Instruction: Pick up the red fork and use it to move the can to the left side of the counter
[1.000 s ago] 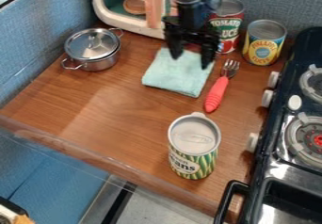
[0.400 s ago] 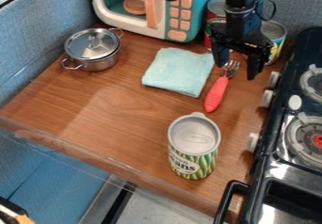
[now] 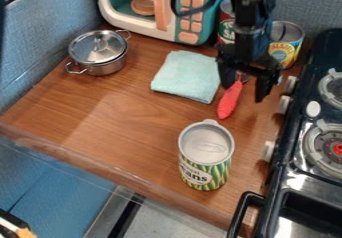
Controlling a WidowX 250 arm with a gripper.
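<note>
The black gripper (image 3: 244, 89) hangs at the upper right of the counter (image 3: 127, 112), over the metal end of the red fork, with its two fingers spread apart. The red fork (image 3: 230, 101) lies on the wood, its handle toward the front and its tines mostly hidden behind the gripper. The green beans can (image 3: 206, 156) stands upright near the front right of the counter, in front of the fork and clear of the gripper.
A folded teal cloth (image 3: 188, 76) lies left of the fork. Beyond it are a steel pot (image 3: 99, 52), a toy microwave (image 3: 160, 31), a tomato can (image 3: 226, 24) and a pineapple can (image 3: 286, 44). The stove (image 3: 300, 157) borders the right side.
From above the cloth, the gripper has moved right, then lower and toward the camera, over the fork's metal end. The fork and the can have kept their places.
</note>
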